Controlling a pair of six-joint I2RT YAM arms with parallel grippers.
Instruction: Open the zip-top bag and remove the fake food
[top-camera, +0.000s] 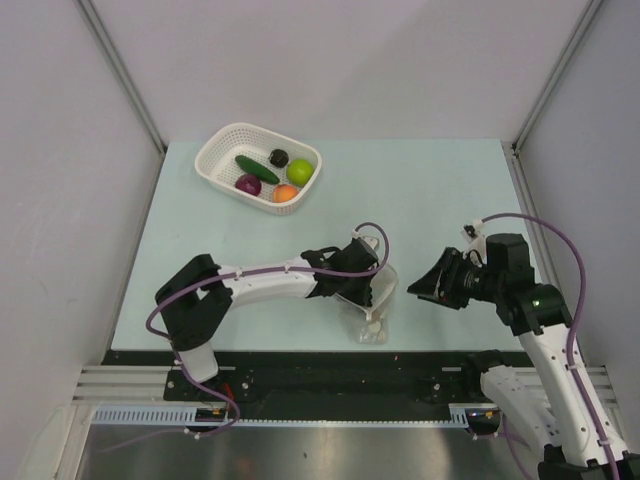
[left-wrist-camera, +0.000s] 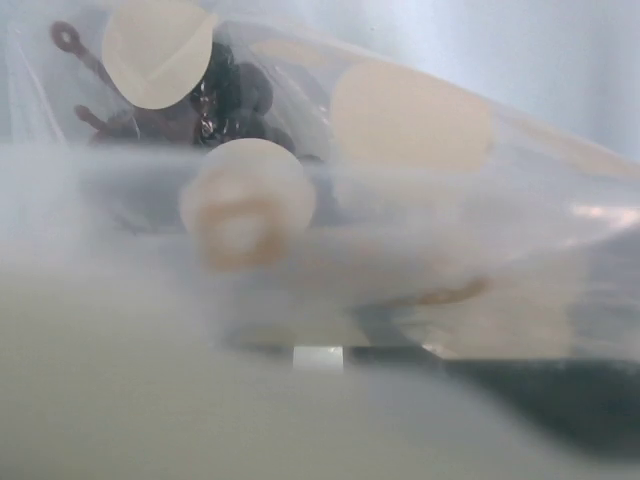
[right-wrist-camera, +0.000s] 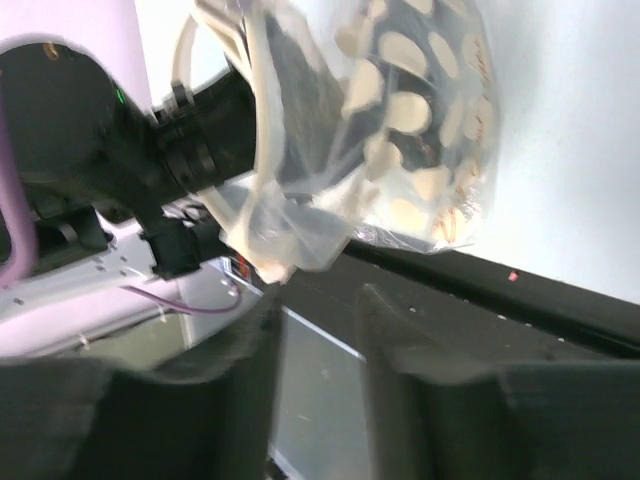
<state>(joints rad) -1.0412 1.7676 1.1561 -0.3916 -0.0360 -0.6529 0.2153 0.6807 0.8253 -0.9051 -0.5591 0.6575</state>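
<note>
Pincer, right (top-camera: 425, 285): in the top view its jaws stood apart and empty, just beside the zip-top bag (top-camera: 378, 295) on its right side, not touching it. Left pincer (top-camera: 366, 284): lay against the bag's far end. Plastic hid its jaws, so their state could not be told. The bag sat by the near edge of the table (top-camera: 430, 190), about midway along it, between the two pincers. Its long axis ran far to near. The mouth was apparently at the far end by the left pincer, and the closed bottom pointed at the near edge with several cream dots and dark things there. Other fake food (top-camera: 257, 168), five pieces, lay in the white basket (top-camera: 215, 150) near the far left corner.

Left wrist view: blurred film filled the lens, with several cream dots and dark things behind it. No fingers were visible.

Right wrist view: both fingers showed with a bare gap between them. The bag lay beyond, its dotted panel facing the lens.

Step judged: opening the filled bag. Done well, the right pincer would pinch only the rim of the mouth, clear of the contents, and pull until the mouth came open.
</note>
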